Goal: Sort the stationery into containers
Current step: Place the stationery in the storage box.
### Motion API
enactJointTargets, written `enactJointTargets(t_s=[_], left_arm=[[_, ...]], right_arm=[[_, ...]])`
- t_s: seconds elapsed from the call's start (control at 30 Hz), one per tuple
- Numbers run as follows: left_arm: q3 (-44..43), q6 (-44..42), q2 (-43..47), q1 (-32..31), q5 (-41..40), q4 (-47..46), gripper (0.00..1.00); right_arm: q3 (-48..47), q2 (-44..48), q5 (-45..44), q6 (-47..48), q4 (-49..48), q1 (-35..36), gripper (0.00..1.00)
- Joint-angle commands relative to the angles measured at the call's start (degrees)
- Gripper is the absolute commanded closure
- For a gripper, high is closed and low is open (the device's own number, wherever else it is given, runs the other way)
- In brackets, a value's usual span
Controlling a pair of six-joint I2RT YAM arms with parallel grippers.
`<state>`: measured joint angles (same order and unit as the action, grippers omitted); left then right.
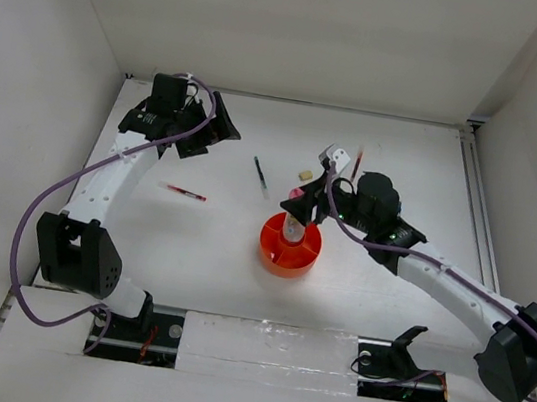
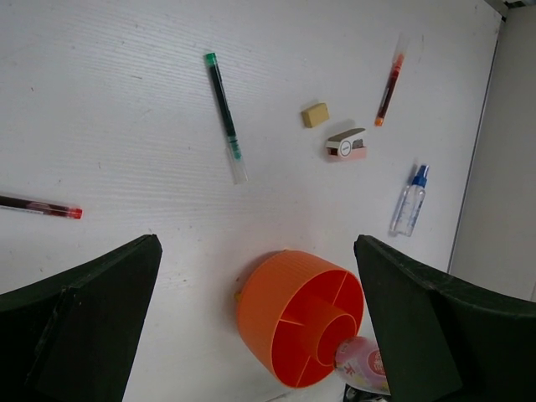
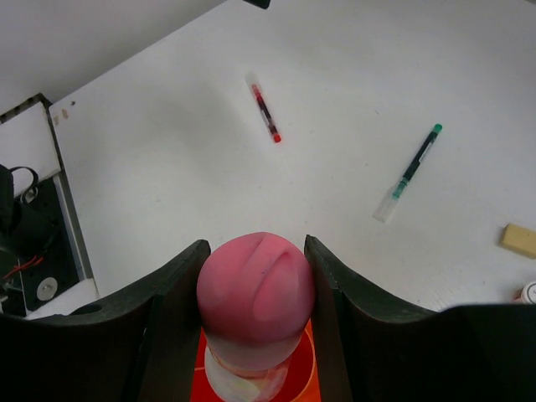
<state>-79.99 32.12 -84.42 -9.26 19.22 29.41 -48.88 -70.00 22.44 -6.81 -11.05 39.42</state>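
The right gripper point(image 3: 257, 261), half closed, clamps the pink tube point(image 3: 255, 293) upright at the orange tray's point(image 1: 275, 261) middle cup, right of centre. Lower it straight, hold it vertical, and release only once seated. The left gripper point(image 1: 206, 128) — far left — gapes wide, empty.

The pink tube point(image 3: 255, 289) hides most of the orange tray point(image 3: 300, 381), and an edge crops the tan eraser point(image 3: 517, 239).
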Motion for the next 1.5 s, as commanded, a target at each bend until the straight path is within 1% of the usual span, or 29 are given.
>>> enactJointTargets(t_s=[0.0, 0.3, 0.53, 0.8, 0.83, 0.87, 0.9, 0.93, 1.0, 1.1, 1.17, 1.2, 1.37, 1.47], left_arm=[[0.0, -1.0, 0.3, 0.0, 1.6, -1.4, 0.00], [1.1, -1.5, 0.8, 0.0, 3.3, -2.4, 0.00], [1.6, -2.1, 0.8, 0.0, 4.9, -3.5, 0.00], [2.6, -2.1, 1.4, 0.0, 6.1, -4.5, 0.00], [2.6, -2.1, 1.4, 0.0, 6.1, -4.5, 0.00], [3.2, -2.1, 1.4, 0.0, 6.6, -5.1, 0.00], [3.2, -2.1, 1.4, 0.0, 6.6, -5.1, 0.00], [3.2, -2.1, 1.4, 0.0, 6.6, -5.1, 0.00], [3.2, -2.1, 1.4, 0.0, 6.6, -5.1, 0.00], [3.2, -2.1, 1.4, 0.0, 6.6, -5.1, 0.00], [3.7, -2.1, 1.4, 0.0, 6.6, -5.6, 0.00], [3.7, -2.1, 1.4, 0.0, 7.1, -5.6, 0.00], [3.7, -2.1, 0.8, 0.0, 7.7, -5.6, 0.00], [3.2, -2.1, 0.2, 0.0, 7.7, -5.6, 0.00]], right_arm=[[0.5, -0.1, -0.8, 0.7, -4.8, 0.3, 1.00], [1.5, -0.6, -2.0, 0.7, -6.0, 0.3, 1.00], [2.0, -2.9, -2.0, 1.3, -7.1, 0.3, 1.00], [4.0, -3.0, -4.7, 1.8, -8.8, 0.8, 0.99], [4.6, -2.3, -4.7, 1.8, -8.8, 0.8, 0.95], [4.6, -2.3, -4.7, 2.3, -8.8, 0.8, 0.89], [5.1, -1.7, -4.7, 2.3, -8.8, 0.8, 0.62], [5.1, -1.7, -5.2, 2.3, -8.8, 0.8, 0.55], [5.7, -1.1, -5.2, 2.3, -8.8, 0.8, 0.47], [6.3, -0.6, -5.2, 2.3, -8.8, 1.4, 0.38], [6.3, 0.0, -5.2, 1.8, -8.8, 1.4, 0.27], [6.3, 1.5, -6.0, 1.3, -8.3, 2.0, 0.00], [3.4, 4.7, -9.2, 0.1, -4.7, 2.5, 0.00], [0.9, 7.2, -14.7, -0.4, -1.0, 2.5, 0.00]])
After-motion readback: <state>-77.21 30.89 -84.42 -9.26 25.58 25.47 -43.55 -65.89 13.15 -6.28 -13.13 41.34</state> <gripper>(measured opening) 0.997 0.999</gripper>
